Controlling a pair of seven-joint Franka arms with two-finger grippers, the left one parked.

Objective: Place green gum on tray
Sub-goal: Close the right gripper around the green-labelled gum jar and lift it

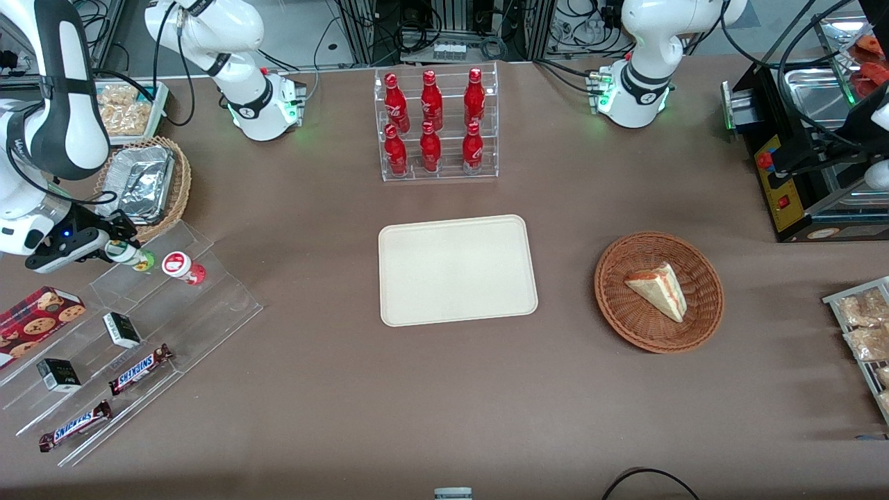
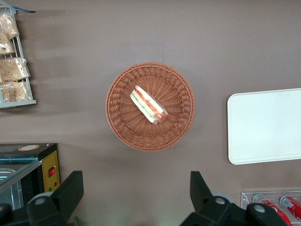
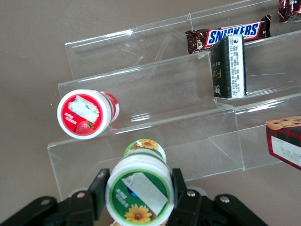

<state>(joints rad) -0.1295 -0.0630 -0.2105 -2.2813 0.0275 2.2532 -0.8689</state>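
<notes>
Two gum bottles sit at the working arm's end of the bench, on a clear acrylic stepped rack (image 1: 173,298), and the gripper (image 1: 119,250) is on one of them. Its fingers (image 3: 98,192) are pinched onto the sides of the green gum (image 3: 139,193), just under the white lid with the green-and-yellow label. The red gum bottle (image 1: 183,267) lies just beside it on the same rack, apart from the fingers. From where I stand, the bottle looks held but barely off the rack, if at all; I cannot tell whether it has left the acrylic step.

So the step in hand is the pick-up, at the grasp, with the carry not yet begun. The tray (image 1: 457,269) lies bare in the middle of the bench, well apart from the rack, nearer the front camera than the case of red soda bottles (image 1: 435,125).

Next, I would expect a straight lift to clear the rack's lip and the red bottle, then a sweep toward the tray, a descent onto its flat middle, and only then a release, with the bottle kept from tipping.
</notes>
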